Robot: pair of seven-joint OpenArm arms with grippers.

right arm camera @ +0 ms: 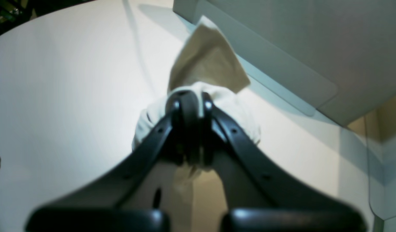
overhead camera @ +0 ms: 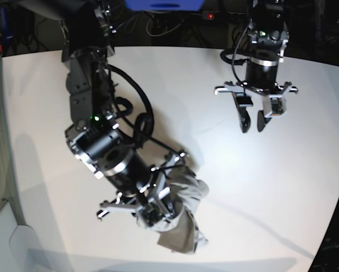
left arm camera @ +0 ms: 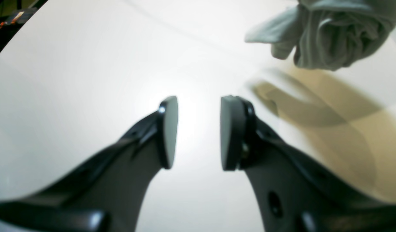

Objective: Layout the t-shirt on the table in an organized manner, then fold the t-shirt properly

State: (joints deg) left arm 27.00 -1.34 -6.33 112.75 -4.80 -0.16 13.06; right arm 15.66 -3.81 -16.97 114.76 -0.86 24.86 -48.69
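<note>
1. Right wrist view puts the right claw (right arm camera: pixel 190 106) at the centre, its jaws pinched tight together on a bunch of the soft, wrinkled, light grey-beige cotton t-shirt (right arm camera: pixel 214 96); cloth bulges out on both sides of the black fingers and a flap stands up beyond them.
2. Left wrist view shows the left claw (left arm camera: pixel 198 132) partly open, pads apart with only bare tabletop between them; it holds nothing.
3. Outward from that claw, the shirt appears at the upper right of the same view as a crumpled wad, lifted enough to throw a shadow on the surface, and well apart from the left pads.
4. Base view confirms the layout: the right arm is held high over the near part of the large, smooth white table (overhead camera: pixel 260 192) with the bundle gathered at its claw, while the left arm hangs above the far side, clear of the cloth.
5. Judged from this, the laying-out step is in hand and barely started; no folding is possible yet.
6. The next move likely calls for the left claw to travel to the bundle and take a second edge or corner, so both arms can spread the fabric flat.
7. Which part of the shirt is gripped cannot be told.
</note>
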